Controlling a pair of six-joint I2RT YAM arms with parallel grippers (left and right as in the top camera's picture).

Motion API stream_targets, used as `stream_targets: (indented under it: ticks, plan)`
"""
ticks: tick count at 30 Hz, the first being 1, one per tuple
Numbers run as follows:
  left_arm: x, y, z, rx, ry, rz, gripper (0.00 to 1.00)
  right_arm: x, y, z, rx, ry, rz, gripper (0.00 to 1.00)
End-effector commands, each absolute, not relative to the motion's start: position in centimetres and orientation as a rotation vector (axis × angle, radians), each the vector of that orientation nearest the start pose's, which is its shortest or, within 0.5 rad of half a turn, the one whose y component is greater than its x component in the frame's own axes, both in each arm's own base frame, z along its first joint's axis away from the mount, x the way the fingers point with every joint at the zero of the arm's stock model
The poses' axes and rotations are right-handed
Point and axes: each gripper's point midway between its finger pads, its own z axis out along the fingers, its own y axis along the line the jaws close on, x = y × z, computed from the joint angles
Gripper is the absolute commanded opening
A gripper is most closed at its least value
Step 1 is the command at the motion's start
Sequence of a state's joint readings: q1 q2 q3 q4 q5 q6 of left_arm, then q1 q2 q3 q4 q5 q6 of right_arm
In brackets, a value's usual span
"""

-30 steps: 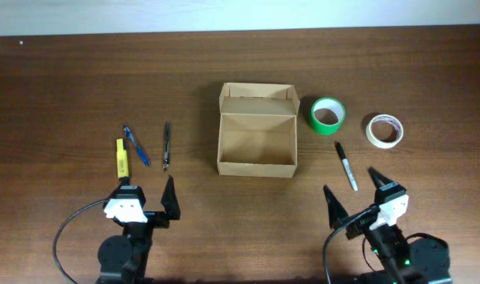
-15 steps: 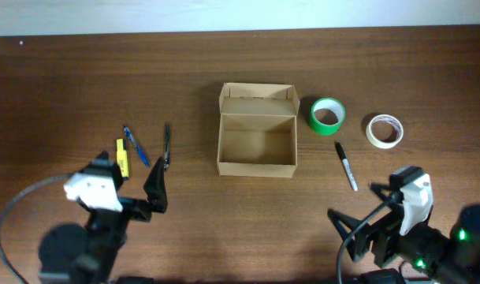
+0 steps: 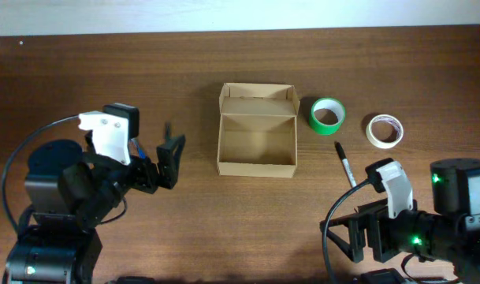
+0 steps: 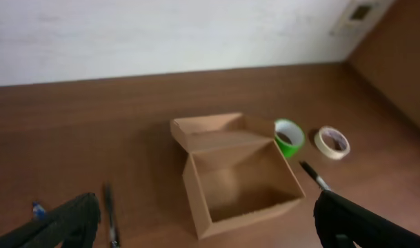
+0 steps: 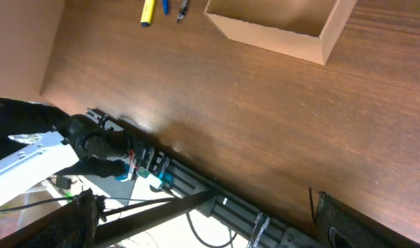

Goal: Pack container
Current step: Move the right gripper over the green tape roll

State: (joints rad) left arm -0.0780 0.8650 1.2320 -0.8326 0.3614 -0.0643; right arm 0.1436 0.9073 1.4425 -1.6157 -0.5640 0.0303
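The container (image 3: pixel 255 130) is a tan cardboard box at the table's middle, open and empty, with its flap lid folded back on the far side. It also shows in the left wrist view (image 4: pixel 241 176) and at the top of the right wrist view (image 5: pixel 285 27). My left gripper (image 3: pixel 157 164) is open and empty, raised above the table left of the box; its fingers (image 4: pixel 65 224) frame the box from above. My right gripper (image 3: pixel 366 237) is open and empty near the table's front right, and its view faces along the front edge.
A green tape roll (image 3: pixel 328 115), a white tape roll (image 3: pixel 384 130) and a black marker (image 3: pixel 347 166) lie right of the box. A yellow highlighter (image 5: pixel 148 10), a blue pen (image 5: pixel 165 5) and a black pen (image 4: pixel 110 213) lie left of it, mostly under my left arm from overhead.
Both arms have risen from the front edge. The left arm has moved up and forward over the pens. The right arm has lifted and turned toward the left.
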Motion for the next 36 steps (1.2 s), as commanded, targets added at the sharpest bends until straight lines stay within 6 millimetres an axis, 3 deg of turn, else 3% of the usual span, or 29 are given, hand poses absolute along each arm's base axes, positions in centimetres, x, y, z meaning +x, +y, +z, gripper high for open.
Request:
stream_targets:
  ticks: [1,5,10,13,16,23,30,36]
  plan:
    - [25.6,-8.8,35.4,0.335,2.013,-0.465,0.99,13.5,9.1,31.2,-0.235,2.565,0.634,0.99]
    - [25.8,-8.6,33.2,0.329,2.111,-0.458,0.99,14.5,6.1,33.7,-0.170,2.477,0.391,0.99]
    - [26.2,-9.0,30.4,0.350,2.236,-0.439,0.99,15.7,2.8,39.2,-0.117,2.318,0.137,0.99]
    - [26.6,-9.7,29.5,0.383,2.266,-0.403,0.99,17.0,1.1,39.7,-0.066,2.350,0.009,0.99]
    - [26.8,-10.5,28.8,0.423,2.287,-0.356,0.99,19.6,0.6,38.3,-0.056,2.457,-0.067,0.99]
    - [26.3,-12.6,28.3,0.521,2.287,-0.358,0.99,27.2,2.1,33.0,-0.089,2.679,-0.074,0.99]
    - [27.1,-11.9,28.6,0.492,2.268,-0.284,0.99,33.4,2.9,28.0,-0.115,2.790,-0.094,0.99]
    - [27.6,-11.2,29.0,0.458,2.255,-0.230,0.99,37.7,3.3,25.9,-0.093,2.767,-0.014,0.99]
